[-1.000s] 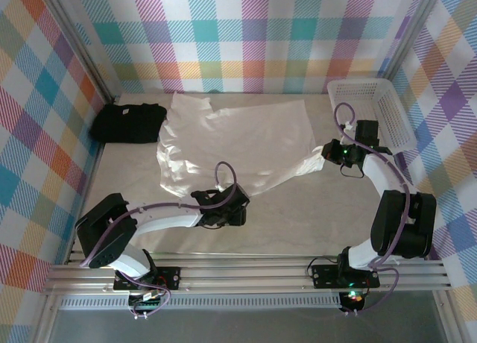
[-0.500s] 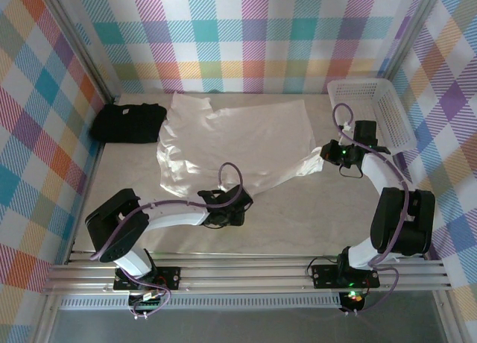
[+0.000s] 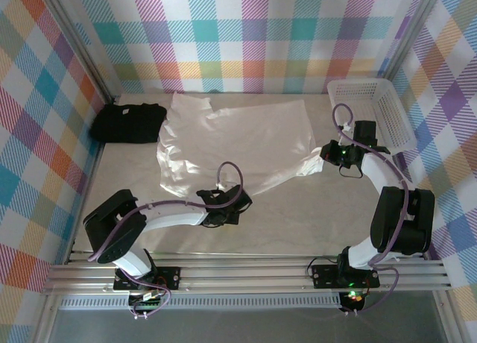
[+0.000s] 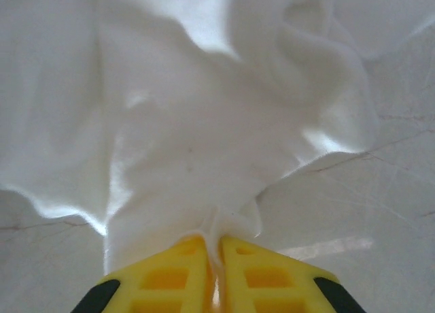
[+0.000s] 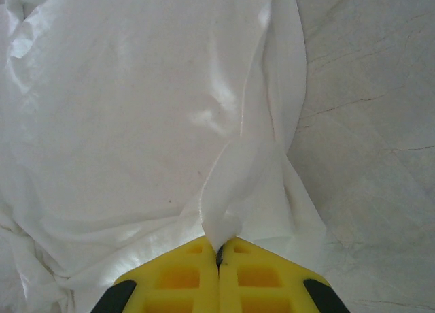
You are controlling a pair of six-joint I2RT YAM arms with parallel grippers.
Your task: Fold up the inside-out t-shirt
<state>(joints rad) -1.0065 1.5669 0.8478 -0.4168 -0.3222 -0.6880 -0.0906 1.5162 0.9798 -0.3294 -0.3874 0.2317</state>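
Note:
The inside-out t-shirt [image 3: 231, 142] lies spread on the table, white and wrinkled, from the back centre toward the front. My left gripper [image 3: 237, 200] pinches its near edge; in the left wrist view the yellow fingers [image 4: 170, 279] are shut on a fold of the shirt cloth [image 4: 204, 150]. My right gripper [image 3: 326, 152] holds the shirt's right corner; in the right wrist view the yellow fingers [image 5: 262, 275] are shut on a twisted tip of the fabric [image 5: 228, 204], which fans out away from them.
A black t-shirt [image 3: 127, 121] lies bunched at the back left. A white plastic basket [image 3: 380, 104] stands at the back right, close behind the right arm. Bare marble table [image 3: 298, 216] shows between the arms at the front. Plaid walls enclose three sides.
The left gripper's jaws have closed onto the shirt's near edge. The left arm shifted slightly. The right arm has stayed in place, still gripping.

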